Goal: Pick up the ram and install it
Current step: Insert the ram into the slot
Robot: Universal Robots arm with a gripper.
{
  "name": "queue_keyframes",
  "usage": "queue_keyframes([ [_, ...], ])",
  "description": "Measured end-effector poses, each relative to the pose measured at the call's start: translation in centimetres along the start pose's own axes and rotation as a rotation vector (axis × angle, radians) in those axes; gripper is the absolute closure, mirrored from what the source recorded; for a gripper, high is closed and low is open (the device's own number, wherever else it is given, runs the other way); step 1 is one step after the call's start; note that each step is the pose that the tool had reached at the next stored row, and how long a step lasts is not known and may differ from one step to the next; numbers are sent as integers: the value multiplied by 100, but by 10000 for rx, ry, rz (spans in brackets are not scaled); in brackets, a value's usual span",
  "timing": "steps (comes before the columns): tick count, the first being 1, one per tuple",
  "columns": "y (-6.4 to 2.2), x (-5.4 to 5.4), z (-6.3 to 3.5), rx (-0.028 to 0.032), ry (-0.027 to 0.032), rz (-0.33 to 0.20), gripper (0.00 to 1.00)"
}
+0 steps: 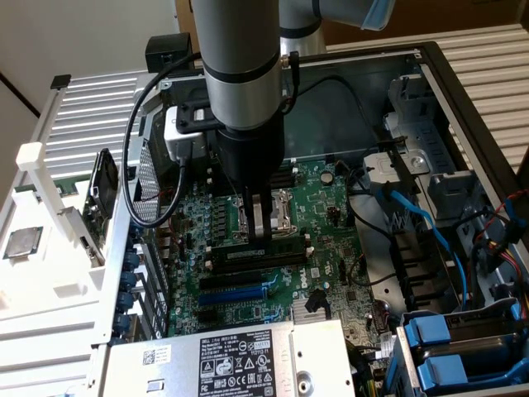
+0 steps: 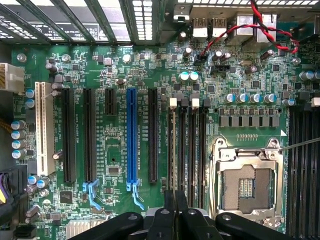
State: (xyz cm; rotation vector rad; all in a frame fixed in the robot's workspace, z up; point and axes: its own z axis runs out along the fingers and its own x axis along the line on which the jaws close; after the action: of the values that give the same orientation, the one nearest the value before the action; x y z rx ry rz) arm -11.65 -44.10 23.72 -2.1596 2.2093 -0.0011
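At the exterior view's left, note the silver processor chip (image 1: 22,242) lying on the white tray (image 1: 50,289). At centre, the gripper (image 1: 261,235) stands upright over the motherboard (image 1: 331,203), its fingers pinching the top edge of the ram (image 1: 281,246). The ram lies along a memory slot, just beside the CPU socket (image 1: 277,211). Further right, a blue cable (image 1: 430,227) crosses the case.

blue cable (image 1: 423,222) and power supply (image 1: 240,360) stand well clear of the ram (image 1: 285,244)

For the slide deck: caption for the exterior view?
Gripper over the ram at the motherboard memory slots, inside open PC case.
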Motion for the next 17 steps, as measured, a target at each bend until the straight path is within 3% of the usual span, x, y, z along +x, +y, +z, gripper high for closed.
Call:
queue_keyframes([
  [17, 13, 0, 5, 2, 1, 64, 88],
])
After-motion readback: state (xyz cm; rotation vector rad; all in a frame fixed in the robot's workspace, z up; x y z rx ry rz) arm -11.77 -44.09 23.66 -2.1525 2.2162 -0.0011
